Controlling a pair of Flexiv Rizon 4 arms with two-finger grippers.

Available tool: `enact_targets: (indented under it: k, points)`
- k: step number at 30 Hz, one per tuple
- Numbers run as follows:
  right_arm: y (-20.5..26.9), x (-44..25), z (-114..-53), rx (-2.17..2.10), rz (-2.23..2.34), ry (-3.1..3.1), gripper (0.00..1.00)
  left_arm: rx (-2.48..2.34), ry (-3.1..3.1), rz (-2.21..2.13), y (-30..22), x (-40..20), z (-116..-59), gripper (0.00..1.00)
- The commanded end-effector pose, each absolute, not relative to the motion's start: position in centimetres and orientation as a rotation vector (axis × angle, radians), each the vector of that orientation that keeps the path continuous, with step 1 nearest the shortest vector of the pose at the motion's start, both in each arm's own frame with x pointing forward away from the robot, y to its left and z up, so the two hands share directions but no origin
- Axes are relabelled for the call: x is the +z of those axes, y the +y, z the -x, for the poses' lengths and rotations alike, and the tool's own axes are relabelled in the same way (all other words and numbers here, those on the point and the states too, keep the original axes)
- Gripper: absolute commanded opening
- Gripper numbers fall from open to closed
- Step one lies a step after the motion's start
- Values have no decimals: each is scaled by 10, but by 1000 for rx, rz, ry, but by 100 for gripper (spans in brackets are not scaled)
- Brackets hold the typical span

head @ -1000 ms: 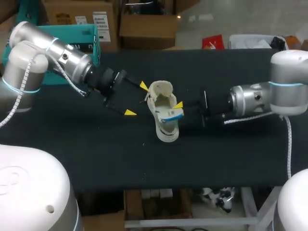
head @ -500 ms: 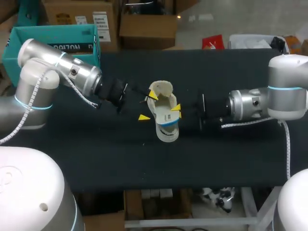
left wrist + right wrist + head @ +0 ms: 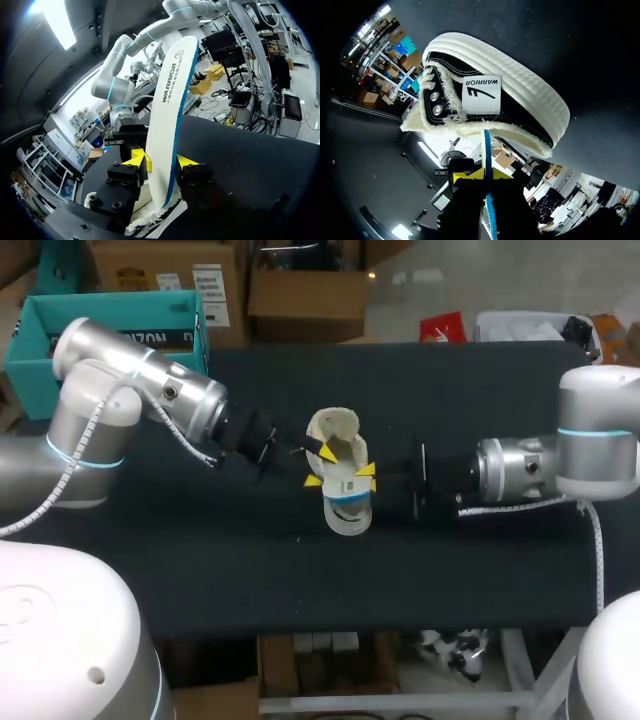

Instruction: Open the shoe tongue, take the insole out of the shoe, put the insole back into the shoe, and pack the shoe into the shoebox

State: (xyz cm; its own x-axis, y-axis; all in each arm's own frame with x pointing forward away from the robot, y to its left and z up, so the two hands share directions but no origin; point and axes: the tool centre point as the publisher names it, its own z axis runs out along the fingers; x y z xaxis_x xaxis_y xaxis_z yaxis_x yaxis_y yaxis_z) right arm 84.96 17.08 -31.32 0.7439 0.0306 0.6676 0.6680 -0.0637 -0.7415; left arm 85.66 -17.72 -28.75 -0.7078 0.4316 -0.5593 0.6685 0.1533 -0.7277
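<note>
Grip matters here: your left gripper (image 3: 318, 466) is closing on, and right gripper (image 3: 485, 174) clamps, the white, blue-edged foam insole (image 3: 172, 100), upright in the cream canvas shoe (image 3: 347, 515) at frame centre. Release one only once the other holds firm.

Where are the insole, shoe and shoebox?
insole (image 3: 167, 120): left wrist view, middle of its white face.
shoe (image 3: 520, 85): right wrist view, white rubber sole band.
shoebox (image 3: 120, 306): head view, teal far wall.
</note>
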Motion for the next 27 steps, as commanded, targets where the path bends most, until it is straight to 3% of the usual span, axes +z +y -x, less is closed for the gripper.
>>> enact_targets:
  k: [1,3,8,9,10,11,14,18,21,27]
  points:
    - [171,-314,-847,-579,1566,-576,0,-1584,2204,-1083,-181,-290,-858,15]
    - [171,-314,-847,-579,1566,-577,0,-1579,2211,-1087,-181,-290,-857,0]
    - [171,-314,-847,-574,1560,-581,0,-1538,2230,-1115,-186,-295,-856,0]
    - [171,-314,-847,-574,1560,-581,9,-1526,2229,-1136,-186,-297,-856,0]
    - [171,-314,-847,-575,1561,-581,42,-1512,2225,-1140,-187,-298,-856,0]
    - [171,-313,-846,-575,1566,-582,55,-1503,2221,-1157,-187,-298,-856,0]
    - [171,-311,-842,-571,1584,-587,73,-1468,2217,-1191,-187,-300,-857,0]
    - [172,-308,-837,-561,1613,-603,73,-1434,2213,-1215,-187,-302,-861,0]
    - [173,-309,-834,-546,1641,-617,51,-1407,2208,-1233,-185,-304,-866,0]
    - [177,-315,-832,-533,1670,-643,26,-1390,2192,-1268,-182,-306,-875,0]
